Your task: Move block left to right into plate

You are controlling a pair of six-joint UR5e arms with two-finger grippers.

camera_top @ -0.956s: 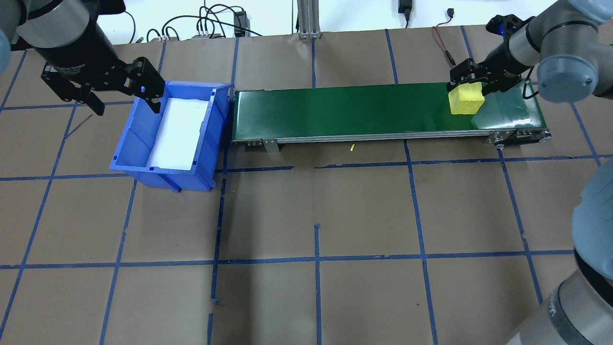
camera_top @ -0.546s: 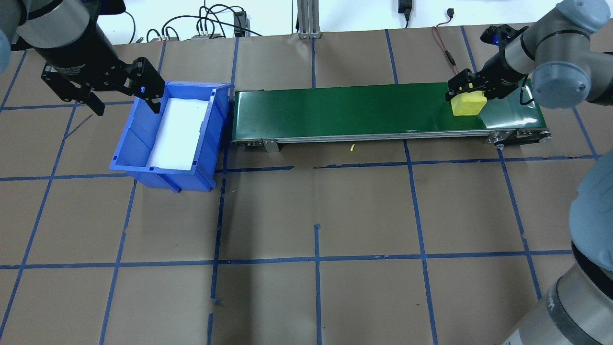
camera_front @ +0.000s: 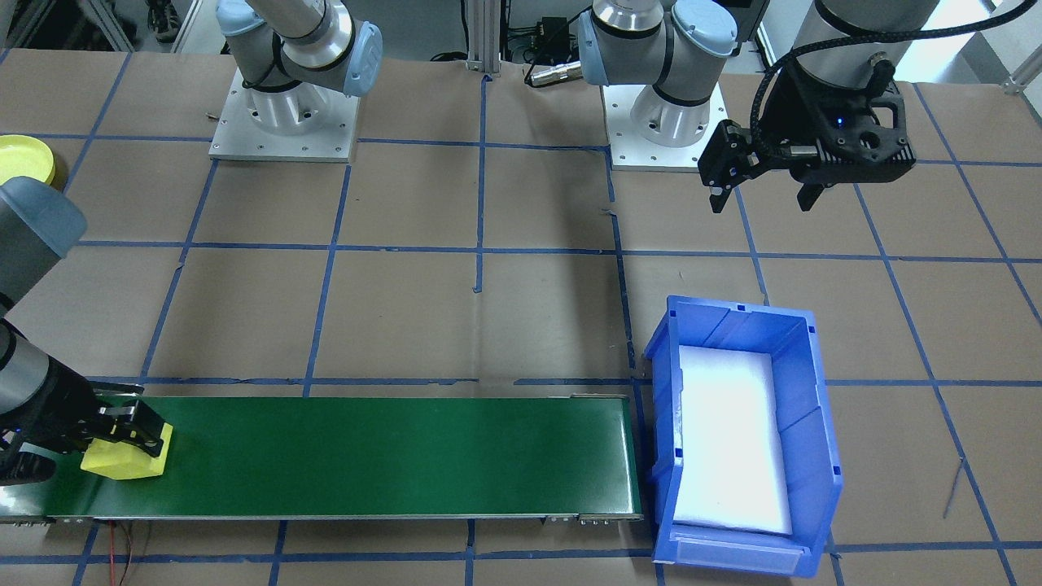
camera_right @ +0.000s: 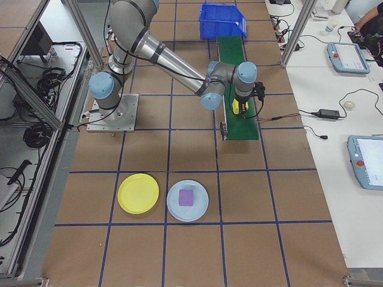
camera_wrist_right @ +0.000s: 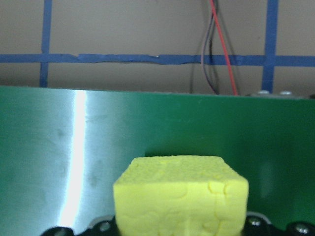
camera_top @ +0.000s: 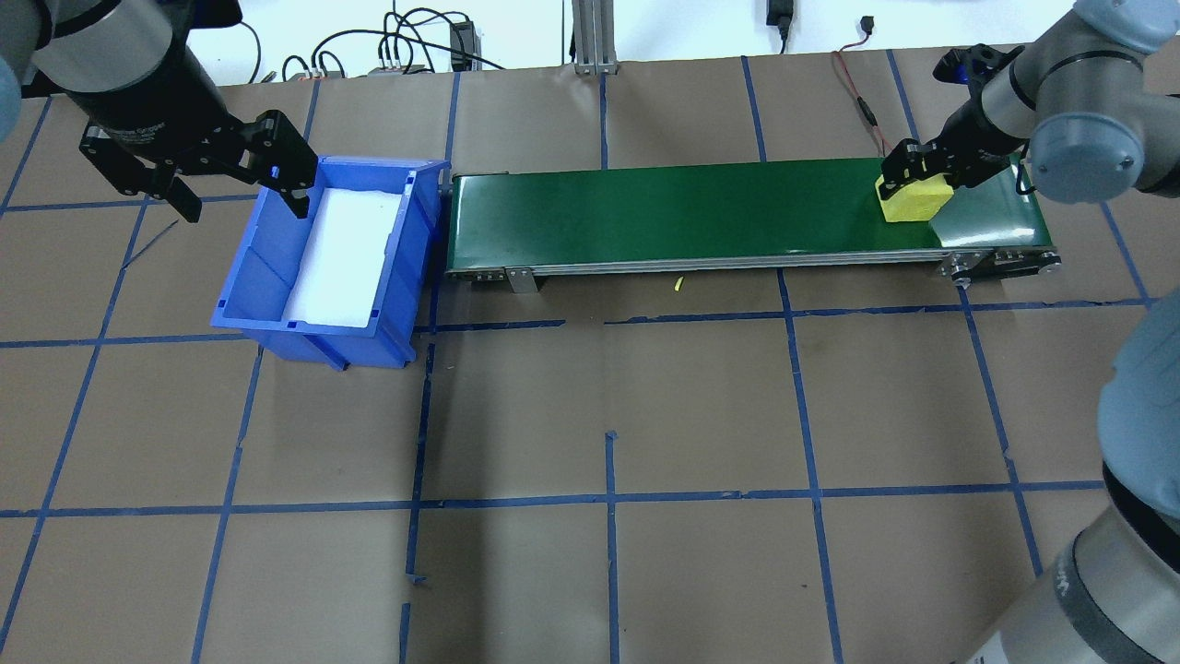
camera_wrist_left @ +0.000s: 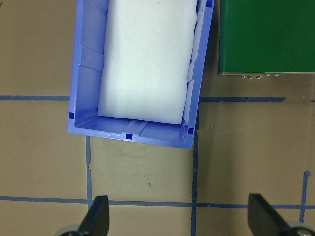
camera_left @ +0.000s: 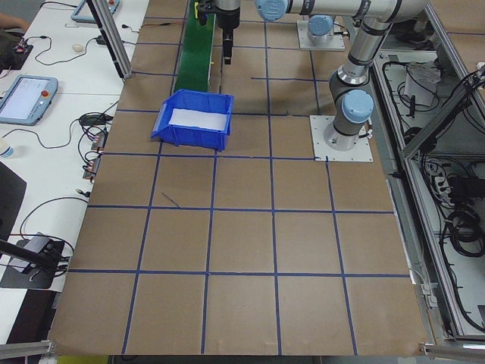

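The yellow foam block (camera_top: pixel 911 203) sits at the right end of the green conveyor belt (camera_top: pixel 664 207). My right gripper (camera_top: pixel 920 175) is down over it, fingers shut on its sides. The right wrist view has the block (camera_wrist_right: pixel 181 196) filling the space between the fingers. From the front the block (camera_front: pixel 122 460) is at the belt's left end, in the right gripper (camera_front: pixel 122 433). The yellow plate (camera_right: pixel 138 193) lies on the table far from the belt, also at the left edge as plate (camera_front: pixel 24 159). My left gripper (camera_top: pixel 241 195) hangs open and empty by the blue bin.
A blue bin (camera_top: pixel 267 267) with a white pad inside stands at the belt's left end. A light blue plate (camera_right: pixel 187 201) carrying a purple cube lies next to the yellow plate. Cables and a red wire run behind the belt.
My right gripper has narrowed from wide open onto the block and shifted slightly right; the block moved a little toward the belt's end. The left arm has not moved.
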